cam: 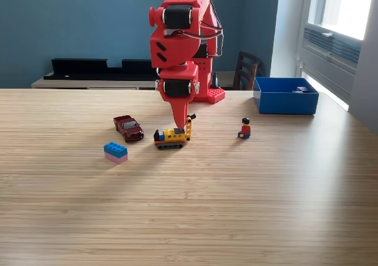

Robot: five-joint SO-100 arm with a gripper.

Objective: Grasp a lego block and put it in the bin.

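A pale wooden worktop (189, 207) fronts a blue wall. The red arm's gripper (179, 126) points down at a yellow toy digger (172, 137); whether it is apart or together is unclear. A blue-and-pink lego block (116, 152) lies toward the exterior view's left, and the blue bin (286, 100) sits far right.

— What's behind the surface (189, 219)?
— A teal-blue wall (77, 23), with a low pale sideboard (88, 83) carrying long black trays (80, 65). A dark wooden chair (245, 70) stands at the far edge.
— And the light?
— Daylight from a window (345, 6) on the exterior view's right, above a grey radiator (331, 47); it brightens the light, striped wood grain.
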